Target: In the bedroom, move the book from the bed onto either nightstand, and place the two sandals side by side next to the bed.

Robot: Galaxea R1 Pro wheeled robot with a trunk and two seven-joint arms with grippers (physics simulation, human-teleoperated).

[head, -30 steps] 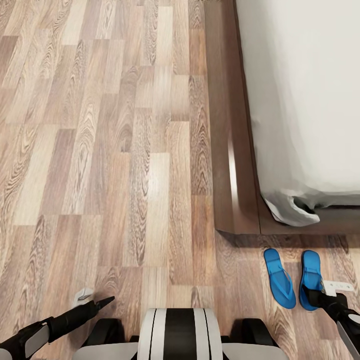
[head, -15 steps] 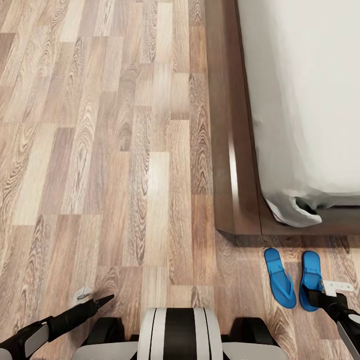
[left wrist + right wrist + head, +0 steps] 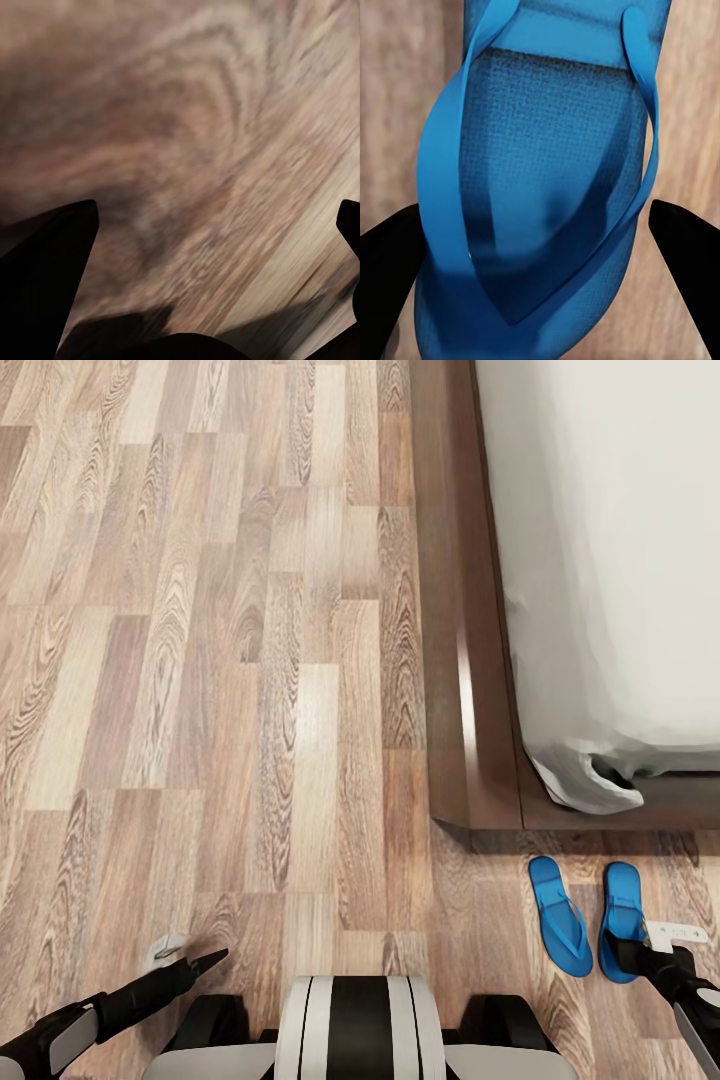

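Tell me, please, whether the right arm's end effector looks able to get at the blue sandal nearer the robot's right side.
Probably yes. The right end effector hangs just over that sandal, its fingers spread to either side of the sole, with nothing between. The other sandal lies apart, clear of it.

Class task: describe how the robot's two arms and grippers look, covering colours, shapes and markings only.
Both arms are black with light grey panels. The left gripper has slim, tapering black fingers and a small grey piece. The right gripper is black with a white bracket. The fingertips look like dark wedges.
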